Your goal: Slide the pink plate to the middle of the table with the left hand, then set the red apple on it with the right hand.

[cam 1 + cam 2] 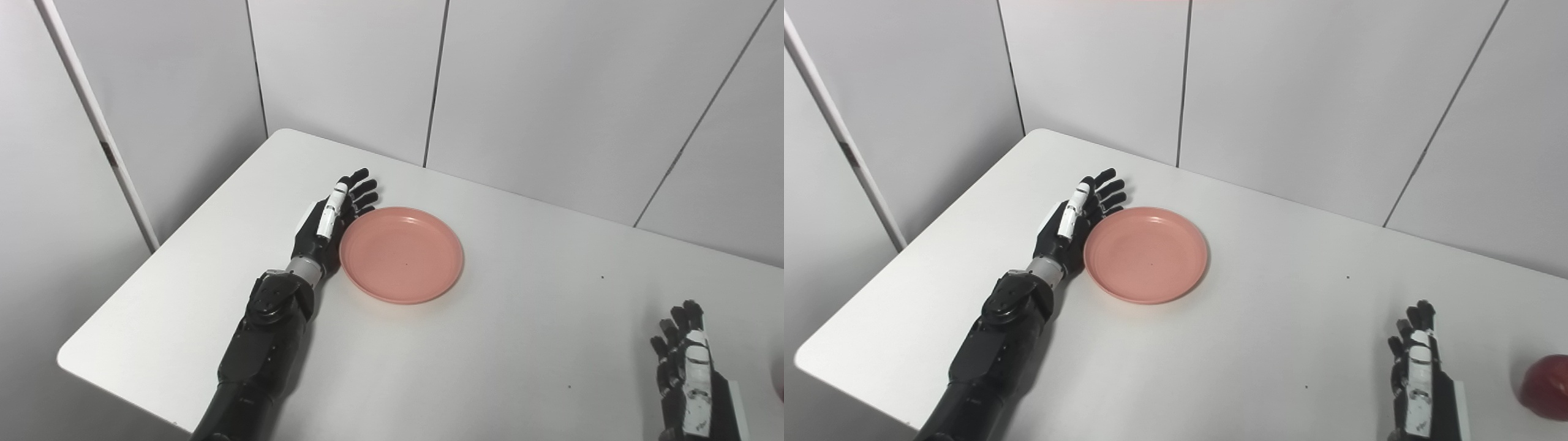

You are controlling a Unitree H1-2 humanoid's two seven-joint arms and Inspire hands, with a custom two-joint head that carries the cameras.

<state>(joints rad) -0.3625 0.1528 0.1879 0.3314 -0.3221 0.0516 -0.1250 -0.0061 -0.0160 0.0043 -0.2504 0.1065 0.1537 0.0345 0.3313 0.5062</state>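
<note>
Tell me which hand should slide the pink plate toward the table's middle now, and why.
Left. The left hand is open and lies flat against the pink plate's left rim, ready to push it. The right hand is open near the front edge, beside the red apple, far from the plate.

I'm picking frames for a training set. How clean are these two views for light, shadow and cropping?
Left eye view: even, soft light, pink plate sharp, only a faint shadow beside the left hand; the red apple is nearly cut off at the right edge. Right eye view: same light, red apple cropped at the edge.
</note>
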